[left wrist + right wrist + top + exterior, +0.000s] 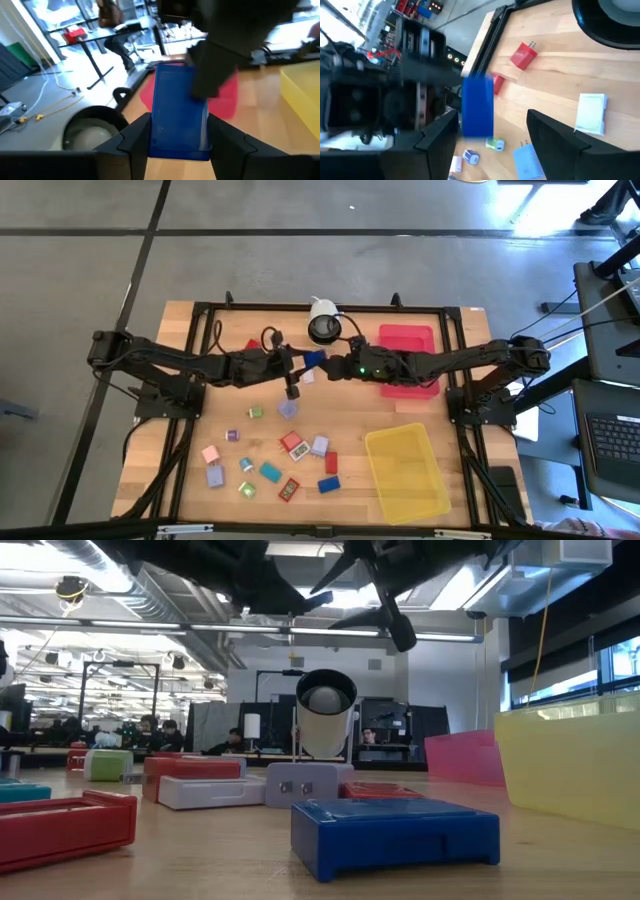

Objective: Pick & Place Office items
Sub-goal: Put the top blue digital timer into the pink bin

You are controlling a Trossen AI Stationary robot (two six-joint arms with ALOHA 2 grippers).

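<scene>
My left gripper [178, 120] is shut on a blue block [177, 107], held in the air above the table's far middle [314, 360]. My right gripper [492, 114] is open and faces it from the right. The same blue block [477, 105] stands between its two spread fingers, closer to one of them. I cannot tell whether that finger touches it. Several other small blocks [290, 445] in red, blue, teal, lilac, pink and green lie flat on the wooden table near its front. My left gripper pinches the blue block's two long sides [156, 135] between its two fingers, at the end nearest the wrist. The fingers lie along the block, coming level from the table's left. The block is lifted clear of the table and its free end [175, 75] points at my right gripper.
A white cylinder with an open black rim stands at the far middle edge. A red tray [407, 340] lies under my right arm and a yellow tray [405, 470] at the front right. In the low view another blue block [395, 830] and a red one [60, 825] lie close.
</scene>
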